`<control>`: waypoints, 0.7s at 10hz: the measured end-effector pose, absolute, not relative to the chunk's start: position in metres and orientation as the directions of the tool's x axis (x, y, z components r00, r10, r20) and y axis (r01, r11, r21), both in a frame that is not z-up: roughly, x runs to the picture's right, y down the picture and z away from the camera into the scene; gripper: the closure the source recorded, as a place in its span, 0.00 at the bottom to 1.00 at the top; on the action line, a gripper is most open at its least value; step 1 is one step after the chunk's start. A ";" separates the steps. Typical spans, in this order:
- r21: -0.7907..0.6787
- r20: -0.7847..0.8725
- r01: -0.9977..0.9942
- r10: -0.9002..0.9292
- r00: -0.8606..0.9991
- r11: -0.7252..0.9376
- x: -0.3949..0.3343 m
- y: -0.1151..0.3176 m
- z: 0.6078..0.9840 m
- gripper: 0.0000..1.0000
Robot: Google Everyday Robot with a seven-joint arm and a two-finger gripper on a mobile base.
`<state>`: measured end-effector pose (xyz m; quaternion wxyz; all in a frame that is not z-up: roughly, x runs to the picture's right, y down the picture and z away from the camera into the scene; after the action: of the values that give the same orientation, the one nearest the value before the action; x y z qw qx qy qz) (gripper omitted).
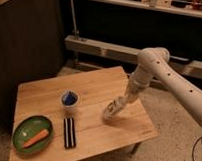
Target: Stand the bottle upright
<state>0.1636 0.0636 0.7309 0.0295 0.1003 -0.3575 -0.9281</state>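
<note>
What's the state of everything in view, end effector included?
Whitish semi-clear plastic bottle: tilted, gripped, low over the wooden table.
End effector: shut on the bottle, over the table's right side.
Small blue cup: upright, free.
Orange carrot: lying on the round green plate.
Black striped flat bar: lying flat.

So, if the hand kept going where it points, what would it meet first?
Low over the table, the hand points down-left, shut on the bottle; probably the table right under that bottle comes first.
</note>
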 end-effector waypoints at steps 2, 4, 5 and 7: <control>0.671 -0.148 -0.014 -0.116 -0.982 -0.742 0.170 0.065 0.732 0.71; 0.674 -0.128 -0.010 -0.104 -0.986 -0.739 0.176 0.067 0.734 0.71; 0.675 -0.119 -0.006 -0.100 -0.988 -0.738 0.180 0.068 0.735 0.71; 0.675 -0.097 0.003 -0.093 -0.991 -0.738 0.188 0.069 0.736 0.71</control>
<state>0.1877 0.0689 0.7362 0.0258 0.0623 -0.3610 -0.9301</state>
